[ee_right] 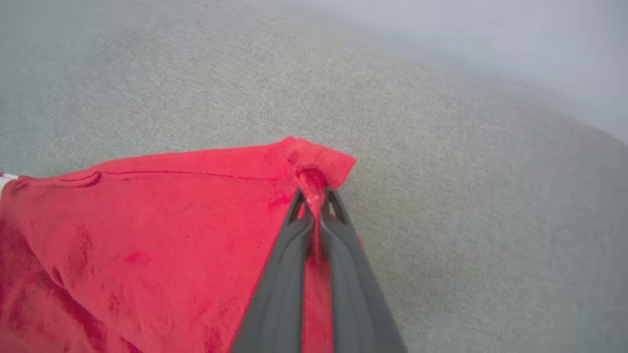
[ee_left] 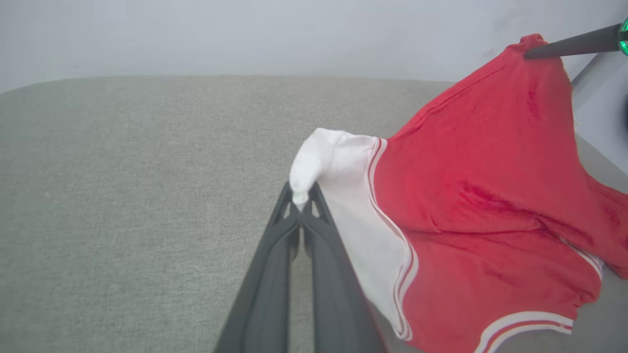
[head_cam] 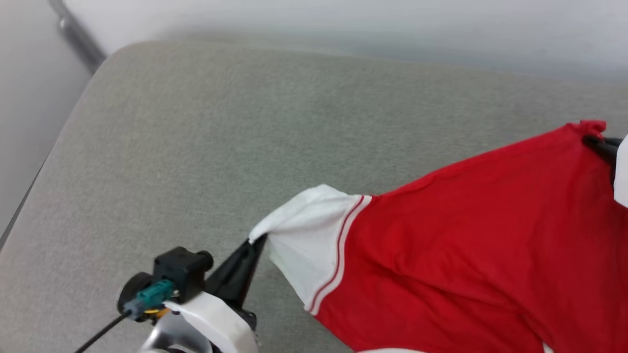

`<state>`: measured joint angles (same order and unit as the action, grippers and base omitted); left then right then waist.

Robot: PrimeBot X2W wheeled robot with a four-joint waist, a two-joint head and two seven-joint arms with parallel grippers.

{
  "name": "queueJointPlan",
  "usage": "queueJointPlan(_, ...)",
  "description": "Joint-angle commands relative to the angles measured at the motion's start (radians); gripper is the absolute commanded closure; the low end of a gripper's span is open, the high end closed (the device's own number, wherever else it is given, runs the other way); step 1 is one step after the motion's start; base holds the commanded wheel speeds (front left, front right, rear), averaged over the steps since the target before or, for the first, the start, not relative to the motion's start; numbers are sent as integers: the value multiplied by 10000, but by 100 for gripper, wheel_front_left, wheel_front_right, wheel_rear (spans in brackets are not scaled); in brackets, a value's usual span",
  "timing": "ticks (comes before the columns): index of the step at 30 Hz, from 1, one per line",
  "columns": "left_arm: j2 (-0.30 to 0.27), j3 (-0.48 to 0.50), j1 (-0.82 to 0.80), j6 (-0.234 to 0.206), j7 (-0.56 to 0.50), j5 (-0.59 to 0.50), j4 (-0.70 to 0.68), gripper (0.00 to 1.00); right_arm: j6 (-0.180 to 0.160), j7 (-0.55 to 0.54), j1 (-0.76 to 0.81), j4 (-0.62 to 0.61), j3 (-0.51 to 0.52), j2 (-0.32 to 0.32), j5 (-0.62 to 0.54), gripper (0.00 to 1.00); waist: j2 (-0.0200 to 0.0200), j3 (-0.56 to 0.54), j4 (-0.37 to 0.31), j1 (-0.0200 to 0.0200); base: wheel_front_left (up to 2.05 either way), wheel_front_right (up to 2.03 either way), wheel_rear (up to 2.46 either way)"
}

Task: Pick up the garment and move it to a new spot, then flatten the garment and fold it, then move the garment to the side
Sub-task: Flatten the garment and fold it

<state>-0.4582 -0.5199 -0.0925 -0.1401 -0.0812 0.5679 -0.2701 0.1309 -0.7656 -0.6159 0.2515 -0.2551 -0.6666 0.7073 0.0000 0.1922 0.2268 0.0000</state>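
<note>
Head view has the garment (head_cam: pixel 466 235) stretched between the two grippers over the grey cushion (head_cam: pixel 221 122), with its plain red side showing. The left gripper (head_cam: pixel 256 243) is pinched tight on the tip of the white sleeve (head_cam: pixel 304 230). The right gripper (ee_right: pixel 314 201) is clamped on a bunched red corner.

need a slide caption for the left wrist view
Left gripper pinches a white sleeve of the garment, right gripper holds a red corner, the cloth stretched between them over a grey fabric surface.
</note>
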Motion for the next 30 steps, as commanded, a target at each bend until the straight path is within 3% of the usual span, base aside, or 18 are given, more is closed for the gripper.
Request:
queueJointPlan(1, -109, 151, -96, -97, 89, -31, -148, 100, -3, 165, -70, -206, -8, -64, 121, 100, 0, -585, -604, 0, 0, 0, 0)
queueJointPlan(12, -582, 1615, -419, -452, 458, 453, -1838, 100, -3, 1151, 708, -2388, 752, -347, 344, 100, 0, -1570, -1955, 0, 0, 0, 0)
queueJointPlan(21, -956, 3148, -1382, -908, 589, 661, -3054, 100, -3, 1123, 887, -4256, 1729, 319, 101, 100, 0, -1695, -2896, 0, 0, 0, 0)
queueJointPlan(30, -1306, 4009, -3403, -1287, 244, 375, -3573, 100, -3, 1413, 538, -5292, 2431, 659, -298, 100, 0, -1232, -3325, 0, 0, 0, 0)
